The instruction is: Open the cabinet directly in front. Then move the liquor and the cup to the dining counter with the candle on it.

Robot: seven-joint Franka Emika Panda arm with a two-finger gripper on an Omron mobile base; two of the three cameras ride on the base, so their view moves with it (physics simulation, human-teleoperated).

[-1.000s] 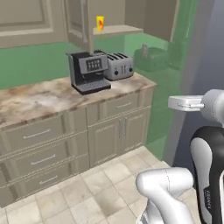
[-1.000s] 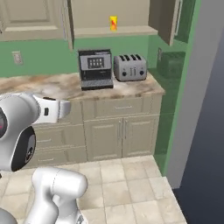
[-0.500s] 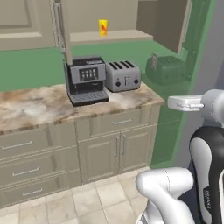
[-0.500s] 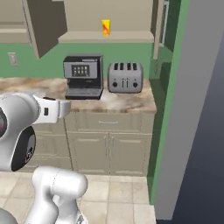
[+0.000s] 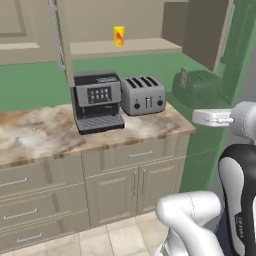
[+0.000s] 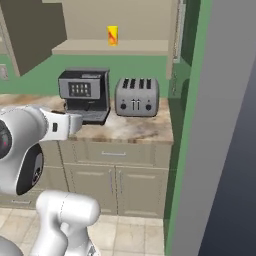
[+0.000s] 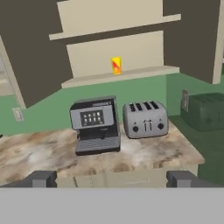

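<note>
The cabinet (image 5: pixel 205 30) hangs above the worktop with both tall doors swung open; its doors also appear in the right base view (image 6: pixel 35 35) and the hand view (image 7: pixel 30 48). The yellow cup (image 5: pixel 119 36) (image 6: pixel 113 35) (image 7: pixel 116 65) stands upright on the lower shelf, alone there. The liquor is out of view, as are the dining counter and the candle. My gripper (image 7: pixel 111 179) is open, nothing between its fingertips (image 7: pixel 41 178), and it hangs well back from the worktop, facing the open cabinet.
A black coffee machine (image 5: pixel 97 102) and a silver toaster (image 5: pixel 144 95) stand on the marble worktop (image 5: pixel 35 135) under the shelf. Low beige cabinets (image 5: pixel 135 185) with drawers lie below. A green wall (image 6: pixel 187 125) and a grey panel (image 6: pixel 225 150) close off the right side.
The whole picture has shifted as the base moved: the worktop and open cabinet now sit closer and more head-on. The cup has not moved on its shelf, and the gripper stays open.
</note>
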